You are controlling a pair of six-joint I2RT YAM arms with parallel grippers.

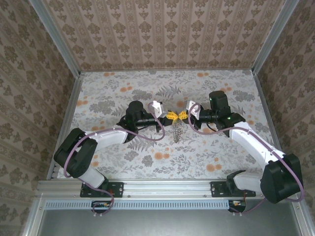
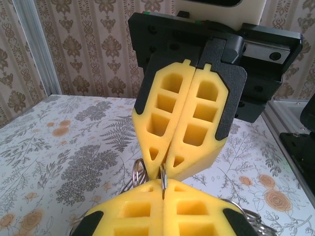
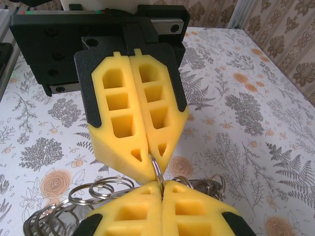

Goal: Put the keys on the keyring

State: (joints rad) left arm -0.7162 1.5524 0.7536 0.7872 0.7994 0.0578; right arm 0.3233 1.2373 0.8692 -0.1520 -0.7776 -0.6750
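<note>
Two pairs of jaws tip to tip, both clamped on the keyring (image 3: pixel 157 171) between them.

Left gripper (image 2: pixel 163 189) and right gripper (image 3: pixel 161 189): yellow, black-backed. Between them, keyring (image 3: pixel 157 171) noted silvery-grey. Table (image 3: pixel 256 98) beneath is printed white with grey ferns, orange blooms.
</note>
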